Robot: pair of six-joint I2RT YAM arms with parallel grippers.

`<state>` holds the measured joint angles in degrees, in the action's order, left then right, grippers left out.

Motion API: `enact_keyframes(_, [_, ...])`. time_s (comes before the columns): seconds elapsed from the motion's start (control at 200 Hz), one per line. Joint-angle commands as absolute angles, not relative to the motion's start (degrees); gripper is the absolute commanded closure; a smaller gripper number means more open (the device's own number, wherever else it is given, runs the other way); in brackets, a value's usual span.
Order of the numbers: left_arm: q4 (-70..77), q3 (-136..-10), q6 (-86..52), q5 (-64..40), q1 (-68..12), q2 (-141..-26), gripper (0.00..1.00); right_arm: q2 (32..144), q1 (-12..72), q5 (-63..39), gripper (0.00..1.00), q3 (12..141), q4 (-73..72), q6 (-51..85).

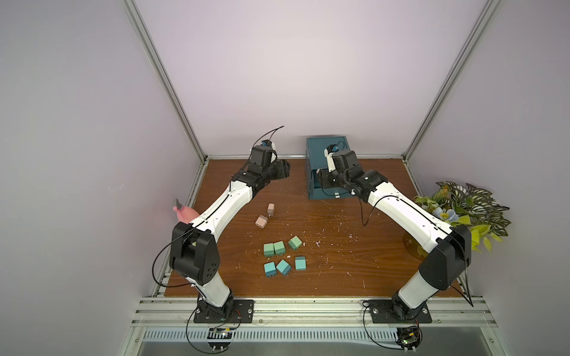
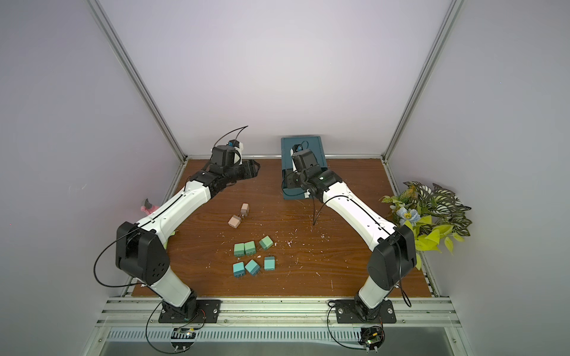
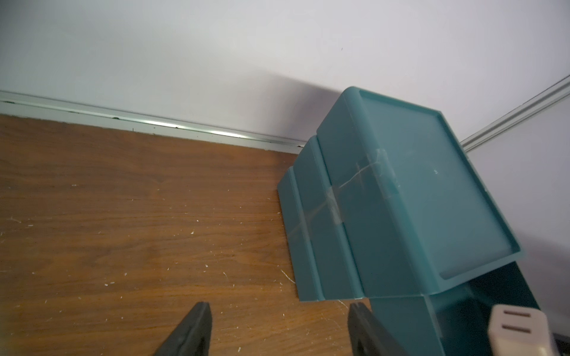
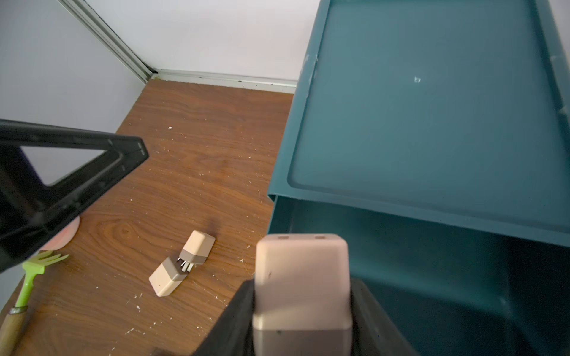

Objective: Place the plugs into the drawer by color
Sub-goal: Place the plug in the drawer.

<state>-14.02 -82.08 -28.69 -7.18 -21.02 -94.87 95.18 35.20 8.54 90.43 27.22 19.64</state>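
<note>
One pink plug gripped by right end effector at open drawer; left end effector open, empty; eight plugs left on table.

Three plain, pale lilac walls enclose a small booth, softly and evenly lit, with slanting aluminium posts at the back corners. Its base is a brown wood-grain tabletop flecked with white specks. A leafy artificial plant sits at the right edge, and grooved metal rails run along the front.
</note>
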Motion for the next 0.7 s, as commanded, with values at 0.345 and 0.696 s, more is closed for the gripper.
enact_keyframes(0.345, [-14.4,-80.3,-26.3,-5.7,-21.3,-91.1,0.33,100.1,33.7,7.2,0.75,95.7,27.8,21.8])
enact_keyframes(0.696, [-14.3,-80.0,-25.6,-4.4,-21.3,-90.9,0.33,101.3,32.8,5.6,0.64,96.7,28.0,21.3])
